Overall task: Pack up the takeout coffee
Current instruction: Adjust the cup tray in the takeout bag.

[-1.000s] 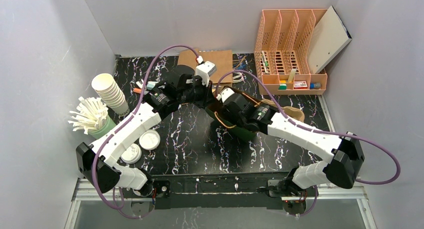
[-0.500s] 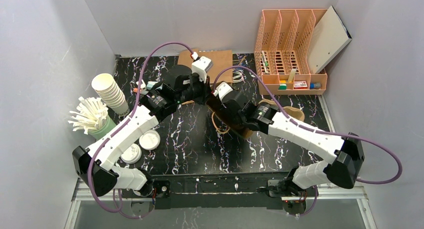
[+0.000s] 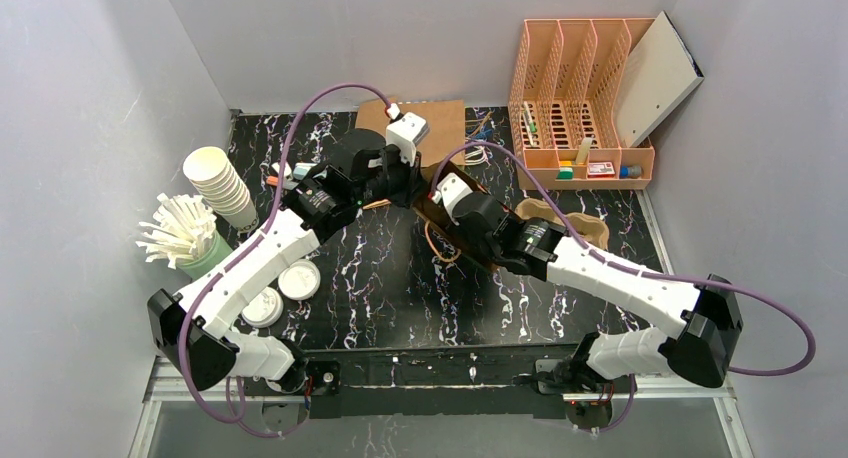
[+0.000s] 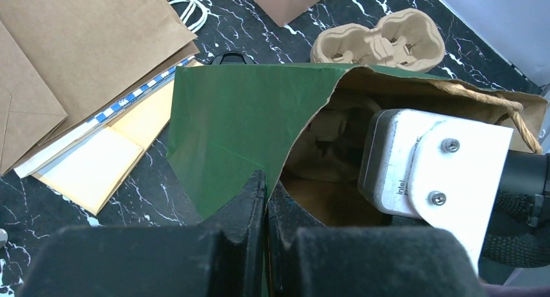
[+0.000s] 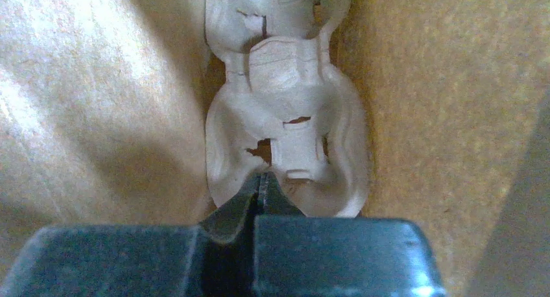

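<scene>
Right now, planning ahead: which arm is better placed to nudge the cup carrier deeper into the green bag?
Right: the right pincer, shut, is inside the green bag with its tips at the cup carrier. The left pincer is pinching the bag's edge, holding it open.

Left arm (image 3: 262,258) and right arm (image 3: 610,278) reach inward, wrists nearly meeting. Left gripper (image 4: 266,180) and right gripper (image 5: 261,180) are clamped tight

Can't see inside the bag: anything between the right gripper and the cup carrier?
Nothing: right wrist view shows the right gripper with its tips at the cup carrier.
</scene>
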`<state>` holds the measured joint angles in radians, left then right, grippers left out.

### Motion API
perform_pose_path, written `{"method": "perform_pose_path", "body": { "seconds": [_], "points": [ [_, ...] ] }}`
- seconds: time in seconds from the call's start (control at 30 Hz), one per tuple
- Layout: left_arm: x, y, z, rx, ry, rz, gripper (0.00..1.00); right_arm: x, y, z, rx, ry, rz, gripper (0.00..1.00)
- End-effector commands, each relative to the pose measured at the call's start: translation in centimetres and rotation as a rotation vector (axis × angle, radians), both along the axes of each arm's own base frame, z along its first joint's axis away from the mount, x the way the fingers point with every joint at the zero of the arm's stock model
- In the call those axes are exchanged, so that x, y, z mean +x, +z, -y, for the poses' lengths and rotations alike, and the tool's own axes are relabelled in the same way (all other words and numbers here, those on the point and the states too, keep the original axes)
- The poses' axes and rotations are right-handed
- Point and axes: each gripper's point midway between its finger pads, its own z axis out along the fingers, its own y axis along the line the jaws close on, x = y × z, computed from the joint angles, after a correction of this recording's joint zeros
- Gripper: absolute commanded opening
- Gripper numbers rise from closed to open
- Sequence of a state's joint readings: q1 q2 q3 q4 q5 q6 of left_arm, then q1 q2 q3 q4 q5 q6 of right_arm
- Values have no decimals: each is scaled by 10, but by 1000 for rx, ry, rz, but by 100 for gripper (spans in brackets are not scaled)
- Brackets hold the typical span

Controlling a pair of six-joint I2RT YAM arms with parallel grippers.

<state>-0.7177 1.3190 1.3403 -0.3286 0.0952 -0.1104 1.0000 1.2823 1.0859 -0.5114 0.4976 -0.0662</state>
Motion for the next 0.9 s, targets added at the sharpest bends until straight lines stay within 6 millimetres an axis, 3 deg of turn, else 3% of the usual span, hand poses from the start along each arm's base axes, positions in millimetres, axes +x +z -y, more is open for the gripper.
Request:
{"method": "perform_pose_path", "body": {
  "seconds": [0.0, 0.13, 0.37, 0.53, 0.63, 0.87],
  "points": [
    [-1, 18, 7, -25, -38, 49, 0, 7, 10, 0, 39, -15, 70, 1],
    [-3, 16, 7, -24, -48, 45, 0, 4, -6, 1, 22, 30, 78, 1],
    [-7, 14, 4, -18, -49, 40, 0, 0, -38, 19, -79, -58, -37, 1],
    [-14, 11, 3, -25, -66, 19, 0, 7, -47, 27, -108, -101, -18, 1],
    [-21, 8, 7, -30, -98, -12, 0, 15, -41, 24, -96, -100, 19, 1],
    [-29, 1, 8, -19, -127, -57, 0, 30, 6, 2, 69, -7, 148, 1]
  ]
}}
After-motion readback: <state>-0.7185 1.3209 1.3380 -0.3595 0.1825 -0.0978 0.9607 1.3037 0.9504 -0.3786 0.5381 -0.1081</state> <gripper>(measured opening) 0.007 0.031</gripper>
